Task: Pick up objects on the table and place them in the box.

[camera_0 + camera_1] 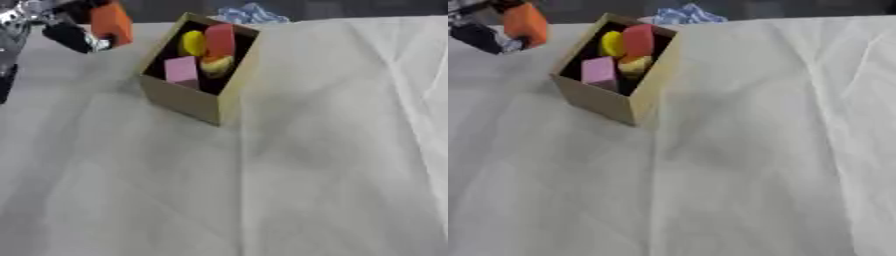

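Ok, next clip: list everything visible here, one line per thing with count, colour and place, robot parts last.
box: one, tan cardboard, open top, upper left of centre on the table.
pink block: one, pink, inside the box, near side.
red block: one, red, inside the box, far side.
yellow pieces: two, yellow, inside the box, one beside the red block, one below it.
orange block: one, orange, held in the air left of the box.
tablecloth: one, white, wrinkled, covering the table.
crumpled cloth: one, blue and white, at the far table edge behind the box.
left hand: one, black and silver, upper left corner, fingers curled round the orange block.
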